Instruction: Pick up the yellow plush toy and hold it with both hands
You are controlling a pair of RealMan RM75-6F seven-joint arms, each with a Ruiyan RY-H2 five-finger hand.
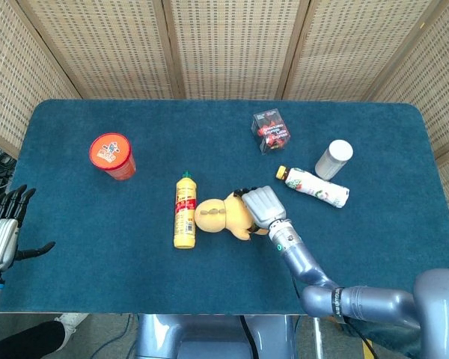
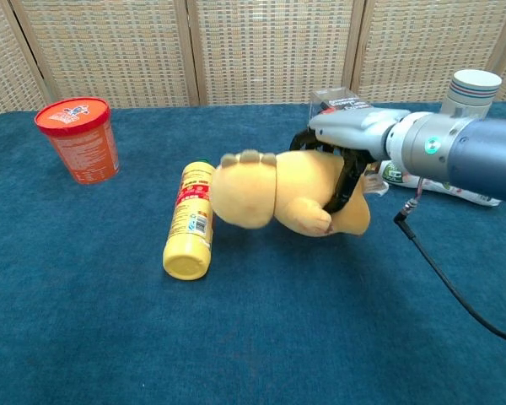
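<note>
Broadly, worktop: blue-carpeted worktop [image 1: 97, 217], front edge cut off in the chest view.
Toy: yellow plush toy [image 2: 278, 190] lifted clear of the cloth, head just beside the yellow squeeze bottle [image 1: 184, 221].
Right hand [image 1: 261, 207]: fingers clenched over the toy's rear, fingertips hidden.
Left hand [image 1: 1, 233]: empty, fingers spread, at the worktop's edge, partly cropped.

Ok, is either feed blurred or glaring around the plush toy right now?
Head view: sharp, even light, no glare on the yellow plush toy. Chest view: the toy and right hand are motion-blurred; the right hand covers part of the toy, with a soft shadow on the blue table under it.
</note>
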